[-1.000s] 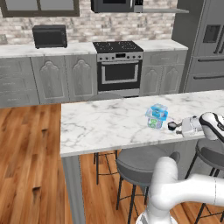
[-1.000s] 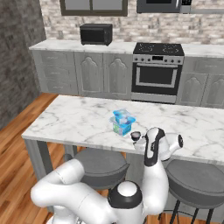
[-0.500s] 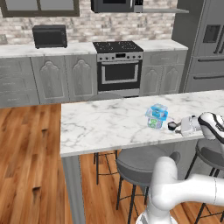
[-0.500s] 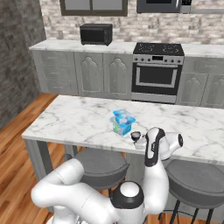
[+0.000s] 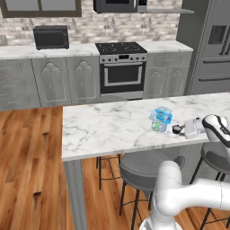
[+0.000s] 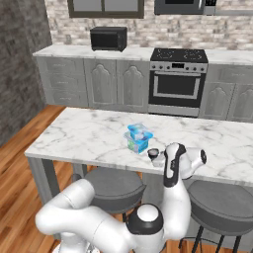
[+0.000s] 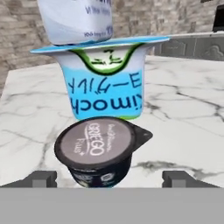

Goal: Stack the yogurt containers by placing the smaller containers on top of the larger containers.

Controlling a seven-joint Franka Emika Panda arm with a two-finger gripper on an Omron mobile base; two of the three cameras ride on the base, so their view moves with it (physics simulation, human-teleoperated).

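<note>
**Claw wide open around a dark cup, the stack just behind**

Claw point(image 7: 109, 178) stands wide open at the bottom of the hand view. One dark fingertip point(image 7: 43, 177) shows at the lower left and the other at the lower right. Between them sits a small dark cup point(image 7: 94, 146) with a grey lid. A gap shows on each side, so the fingers do not grip it; nothing is held.

Just behind the cup, in the middle of the frame, stands the larger container point(image 7: 105, 87) with its green and white label and blue rim. The smaller container point(image 7: 74, 19) rests on its lid, at the upper left of the frame. It sits upright but left of centre, and it stays there without support.

In the left base view the same stack point(image 5: 159, 120) stands at the right of the marble counter point(image 5: 103, 130), near the front edge, with the claw just to its right. This pair looks finished to me. Whether the dark cup belongs to the task, I cannot tell.
</note>
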